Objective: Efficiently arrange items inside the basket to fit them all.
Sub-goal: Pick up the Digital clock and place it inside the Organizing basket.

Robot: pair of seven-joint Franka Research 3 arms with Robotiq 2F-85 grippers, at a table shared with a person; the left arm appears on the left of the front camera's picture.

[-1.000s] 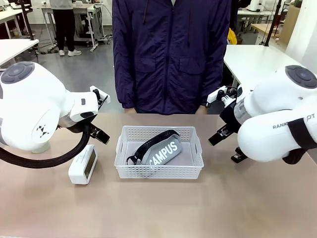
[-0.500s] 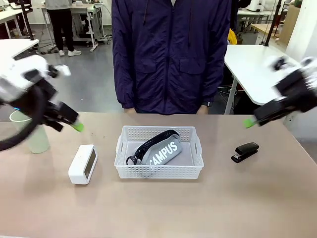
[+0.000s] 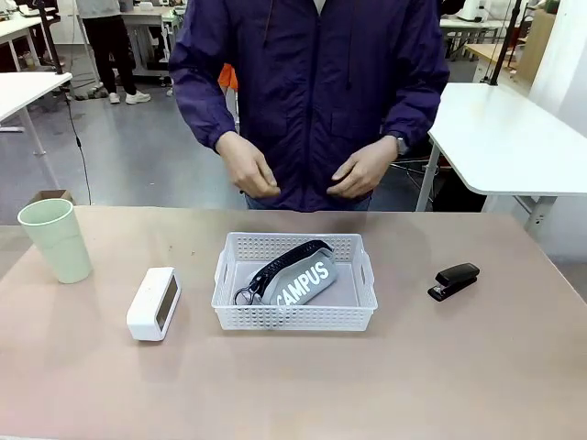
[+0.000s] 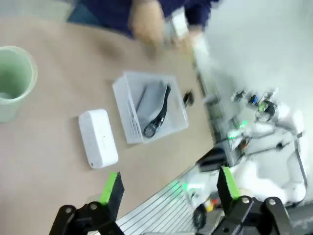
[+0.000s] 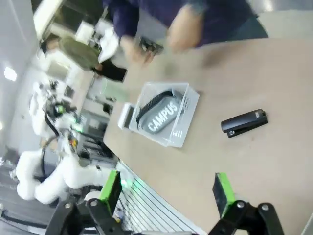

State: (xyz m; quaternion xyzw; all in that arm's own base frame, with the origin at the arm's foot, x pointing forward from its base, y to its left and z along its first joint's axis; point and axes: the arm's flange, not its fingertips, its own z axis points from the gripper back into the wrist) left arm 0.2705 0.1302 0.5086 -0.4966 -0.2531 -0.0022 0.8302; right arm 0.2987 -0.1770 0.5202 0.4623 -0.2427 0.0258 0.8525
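Observation:
The white lattice basket (image 3: 293, 316) stands mid-table with the grey "CAMPUS" pouch (image 3: 305, 280) lying in it, black strap and ring on top. Left of it lies the white clock (image 3: 153, 303), and a pale green cup (image 3: 56, 239) stands at the far left. A black stapler (image 3: 456, 280) rests to the basket's right. My left gripper (image 4: 168, 186) hangs open high above the table, pulled back from the clock (image 4: 98, 138), basket (image 4: 128, 115) and cup (image 4: 14, 78). My right gripper (image 5: 166, 191) is open too, high and pulled back from the stapler (image 5: 243, 123), pouch (image 5: 164, 116) and basket (image 5: 183, 122).
A person in a dark blue jacket stands at the far edge, both hands (image 3: 248, 167) raised in front of the waist above the table. White tables stand behind on both sides. Bare tabletop (image 3: 293, 385) lies in front of the basket.
Both arms have pulled back out of the front view, uncovering the cup and the stapler. The person's hands have come up in front of the waist.

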